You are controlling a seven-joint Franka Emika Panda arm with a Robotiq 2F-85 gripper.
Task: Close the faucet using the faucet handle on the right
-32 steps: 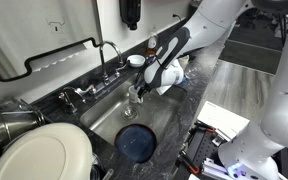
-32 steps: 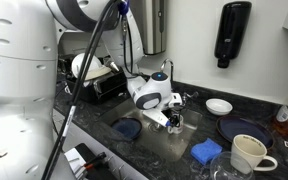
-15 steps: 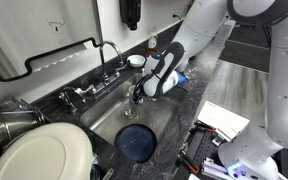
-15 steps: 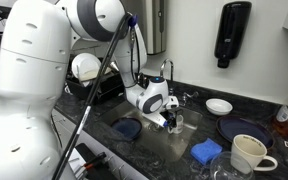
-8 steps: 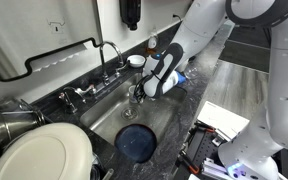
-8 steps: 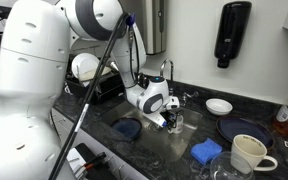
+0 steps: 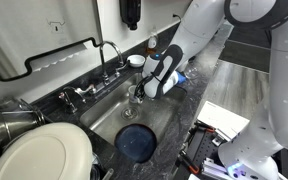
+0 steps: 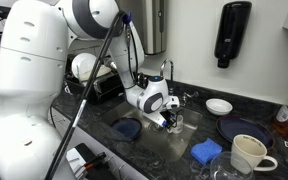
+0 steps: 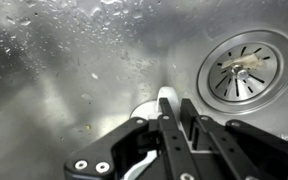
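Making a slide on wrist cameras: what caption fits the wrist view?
Gripper hanging over the wet steel sink basin, drain strainer at upper right.

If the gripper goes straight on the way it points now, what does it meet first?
Probably the drinking glass standing in the sink, right under the gripper. Depth is unclear, so they may touch already.

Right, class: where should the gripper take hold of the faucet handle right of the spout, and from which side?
Probably across the short lever of the faucet handle, coming down from above on the sink side: it sits low beside the tall faucet, with the wall close behind. Its exact angle is too small to tell.
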